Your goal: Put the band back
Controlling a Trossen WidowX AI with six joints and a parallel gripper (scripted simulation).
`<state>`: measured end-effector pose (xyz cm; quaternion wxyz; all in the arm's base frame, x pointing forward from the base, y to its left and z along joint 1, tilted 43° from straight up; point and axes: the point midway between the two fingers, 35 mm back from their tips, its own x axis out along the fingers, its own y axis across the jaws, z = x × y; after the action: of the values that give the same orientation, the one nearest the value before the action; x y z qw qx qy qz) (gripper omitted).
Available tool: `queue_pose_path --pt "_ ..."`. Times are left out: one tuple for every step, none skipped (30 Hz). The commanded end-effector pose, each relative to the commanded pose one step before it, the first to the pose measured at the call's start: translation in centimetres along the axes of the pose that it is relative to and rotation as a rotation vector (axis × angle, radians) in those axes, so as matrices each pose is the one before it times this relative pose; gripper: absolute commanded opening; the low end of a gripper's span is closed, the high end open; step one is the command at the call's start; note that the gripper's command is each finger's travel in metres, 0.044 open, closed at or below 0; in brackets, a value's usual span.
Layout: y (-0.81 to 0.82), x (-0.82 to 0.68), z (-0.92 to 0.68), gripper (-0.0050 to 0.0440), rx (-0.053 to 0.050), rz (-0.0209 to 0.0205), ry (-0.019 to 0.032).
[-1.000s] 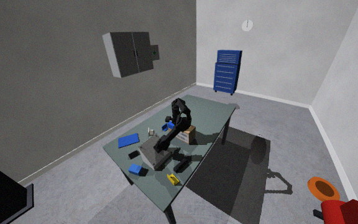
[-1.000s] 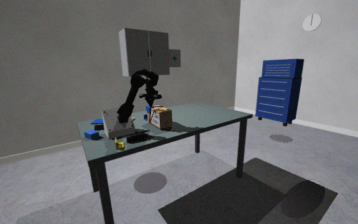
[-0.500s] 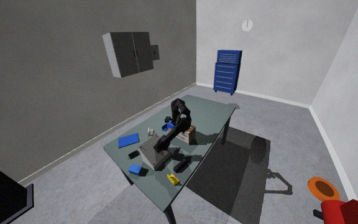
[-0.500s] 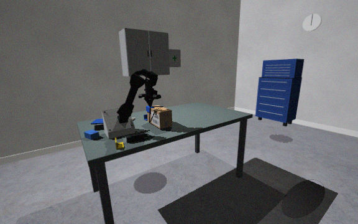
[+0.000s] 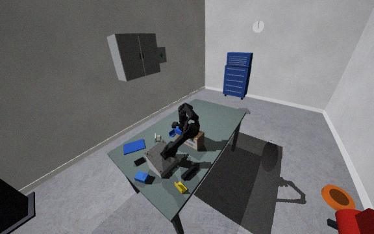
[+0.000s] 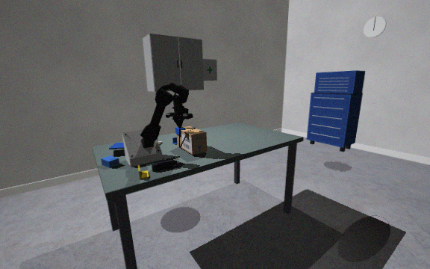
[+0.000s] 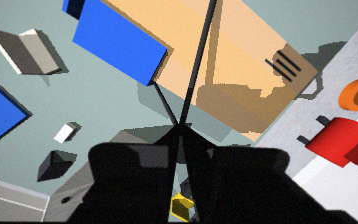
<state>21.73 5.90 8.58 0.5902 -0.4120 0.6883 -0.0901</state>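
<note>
Holding the thin black elastic band (image 6: 189,128) (image 7: 197,65) in my closed jaws (image 5: 181,127) (image 6: 179,126), I have it pinched between the very tips, with two dark strands running away from the pinch in the wrist view. The band is at the brown cardboard carton (image 5: 200,140) (image 6: 199,144) (image 7: 250,47), one strand crossing above its top and the other leading down past the end of the bright blue plastic corner guard (image 5: 178,130) (image 6: 178,131) (image 7: 120,42). In the exterior view the guard sits at the carton's left upper edge, on the green-grey bench (image 5: 219,114) (image 6: 237,134) (image 7: 97,102).

I judge the band almost weightless but springy: it should stretch, pull back against my pads and snap if it slips. The narrow strand gives little to grip, so this tight pinch near the guard seems the right hold. I want to carry it above the blue face, line it up with the guard, then lower it gently so the tension does not drag the guard aside. Letting go while the strand is slanted could leave the loop crooked round the carton.
</note>
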Motion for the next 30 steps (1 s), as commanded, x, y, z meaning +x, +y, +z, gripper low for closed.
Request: queue_pose_path --pt "0.75 -0.054 -0.285 0.0 -0.0179 0.00739 0.02577" --pt "0.186 -0.02 0.169 0.0 -0.0001 0.00017 -0.00013" --pt "0.188 -0.018 0.167 0.0 -0.0001 0.00016 -0.00012" --pt "0.189 -0.017 0.166 0.0 -0.0001 0.00015 -0.00011" --pt "0.0 0.0 0.0 0.0 0.0 0.0 0.0" --pt "0.0 0.0 0.0 0.0 0.0 0.0 0.0" --pt "0.191 -0.016 0.164 0.0 0.0 0.00014 -0.0001" --pt "0.192 -0.015 0.162 0.0 0.0 0.00013 -0.00009" --pt "0.194 -0.013 0.161 0.0 0.0 0.00012 -0.00008" --pt "0.195 -0.012 0.159 0.0 0.0 0.00011 -0.00007" --pt "0.196 -0.011 0.157 0.0 0.0 0.0001 -0.00006" --pt "0.198 -0.01 0.156 0.0 0.0 0.00009 -0.00005" --pt "0.199 -0.008 0.154 0.0 0.0 0.00008 -0.00004" --pt "0.2 -0.007 0.153 0.0 0.0 0.00006 -0.00004" --pt "0.202 -0.006 0.151 0.0 0.0 0.00005 -0.00003" --pt "0.203 -0.005 0.149 0.0 0.0 0.00004 -0.00002" --pt "0.204 -0.003 0.147 0.0 0.0 0.00003 -0.00001" --pt "0.205 -0.002 0.146 0.0 0.0 0.00002 -0.00001" --pt "0.207 -0.001 0.144 0.0 0.0 0.00001 0.0" --pt "0.208 0.0 0.142 0.0 0.0 0.0 0.00001" --pt "0.209 0.002 0.141 0.0 0.0 -0.00001 0.00002" --pt "0.0 0.0 0.0 0.0 0.0 0.0 0.0" --pt "0.0 0.0 0.0 0.0 0.0 0.0 0.0" --pt "0.21 0.003 0.139 0.0 0.0 -0.00002 0.00002" --pt "0.211 0.004 0.137 0.0 0.0 -0.00003 0.00003" --pt "0.212 0.005 0.136 0.0 0.0 -0.00004 0.00004" --pt "0.213 0.007 0.134 0.0 0.0 -0.00005 0.00004" --pt "0.214 0.008 0.132 0.0 0.0 -0.00007 0.00005" --pt "0.215 0.009 0.13 0.0 0.0 -0.00008 0.00006" --pt "0.216 0.01 0.129 0.0 0.0 -0.00009 0.00006"
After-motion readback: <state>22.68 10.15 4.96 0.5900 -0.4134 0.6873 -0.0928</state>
